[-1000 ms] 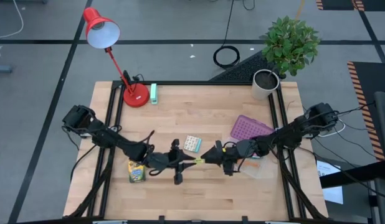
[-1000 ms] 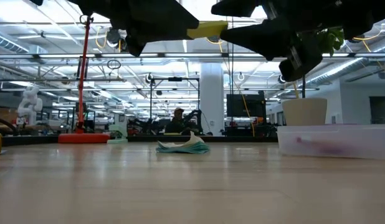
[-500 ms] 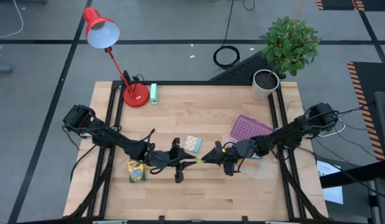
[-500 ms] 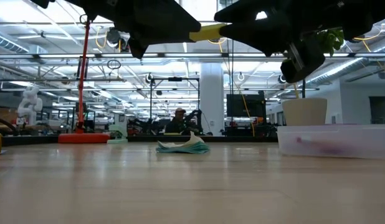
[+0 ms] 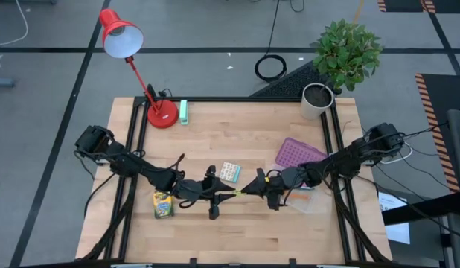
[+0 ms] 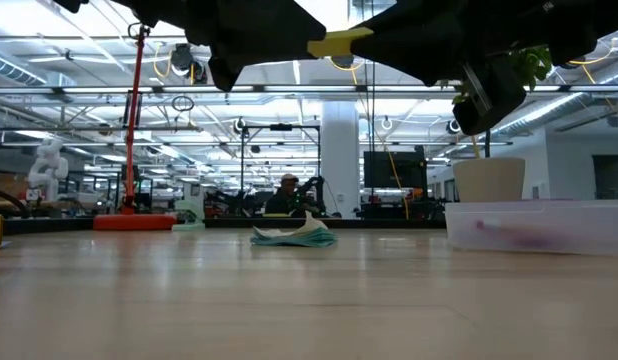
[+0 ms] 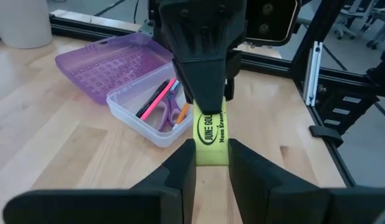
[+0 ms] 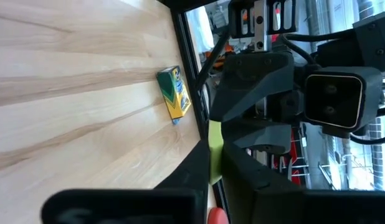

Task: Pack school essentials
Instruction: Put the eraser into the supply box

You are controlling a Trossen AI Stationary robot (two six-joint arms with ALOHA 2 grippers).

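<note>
Above the table's front-middle, the left gripper [image 5: 219,195] and right gripper [image 5: 252,187] meet, each clamped on one end of a small yellow rubber eraser [image 7: 210,132] held in the air. A handover looks under way. Next, one claw must let go so the other can carry it to the clear plastic box [image 7: 156,109] near the right edge, holding scissors and pencils.

Bare table [image 5: 252,141] lies open at mid-back (lamp [image 5: 137,71] left, plant pot [image 5: 317,100] right corner).
</note>
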